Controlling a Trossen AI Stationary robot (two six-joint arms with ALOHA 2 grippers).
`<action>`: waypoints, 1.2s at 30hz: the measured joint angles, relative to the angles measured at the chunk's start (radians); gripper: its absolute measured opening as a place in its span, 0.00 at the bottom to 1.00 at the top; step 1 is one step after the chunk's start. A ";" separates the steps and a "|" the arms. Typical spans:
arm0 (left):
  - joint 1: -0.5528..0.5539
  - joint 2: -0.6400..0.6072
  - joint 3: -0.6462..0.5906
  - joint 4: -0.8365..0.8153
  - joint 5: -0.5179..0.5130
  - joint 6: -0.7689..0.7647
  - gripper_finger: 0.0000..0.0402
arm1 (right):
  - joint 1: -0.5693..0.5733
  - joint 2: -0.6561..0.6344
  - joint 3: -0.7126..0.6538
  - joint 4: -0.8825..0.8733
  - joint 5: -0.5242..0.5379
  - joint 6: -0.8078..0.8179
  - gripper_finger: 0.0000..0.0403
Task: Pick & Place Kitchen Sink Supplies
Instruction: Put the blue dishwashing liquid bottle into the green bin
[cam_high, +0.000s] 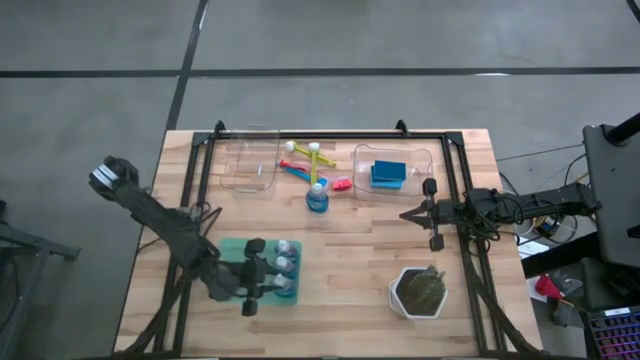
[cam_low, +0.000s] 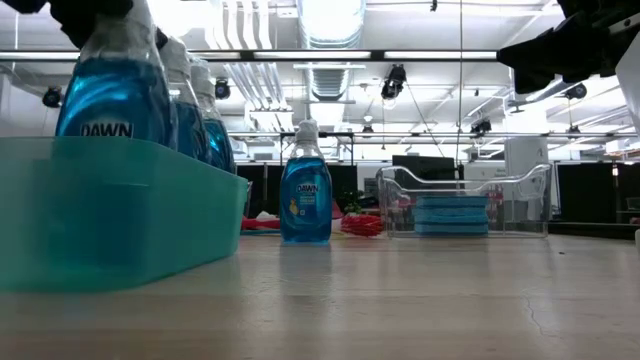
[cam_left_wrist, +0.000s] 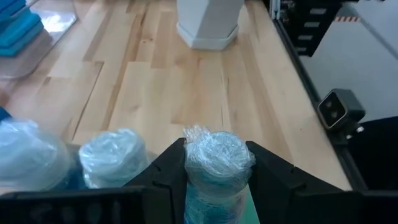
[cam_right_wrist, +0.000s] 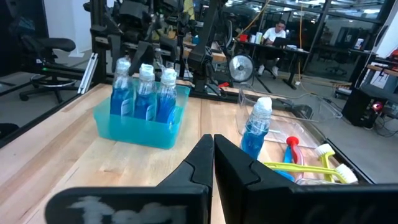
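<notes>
The left tool (cam_high: 262, 283), lower left of the overhead frame, grips a bottle (cam_left_wrist: 217, 163) by its neck inside the teal bin (cam_high: 232, 252). Placing seems underway; next comes releasing and lifting clear. The right tool (cam_high: 408, 213) waits shut above the tabletop (cam_high: 350, 260).

A pale wooden worktop (cam_high: 340, 250) fills the middle of the high view, edged by a black frame (cam_high: 470, 240). At its lower right stands a white hexagonal pot (cam_high: 418, 292) with a dark plant. An empty clear bin (cam_high: 250, 165) sits at the upper left. Grey floor (cam_high: 400, 40) lies beyond. A seated person (cam_right_wrist: 274, 34) shows at the right wrist view's upper right.
</notes>
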 joint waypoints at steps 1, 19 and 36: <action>0.000 0.009 0.000 -0.001 0.000 0.000 0.33 | 0.000 0.000 0.000 0.000 0.000 0.001 0.02; 0.000 -0.035 0.008 0.046 0.000 0.036 0.48 | 0.000 0.000 0.000 0.000 0.000 0.000 0.02; 0.219 -0.221 0.138 -0.007 0.114 0.469 0.47 | 0.000 0.000 0.000 0.000 0.000 0.001 0.02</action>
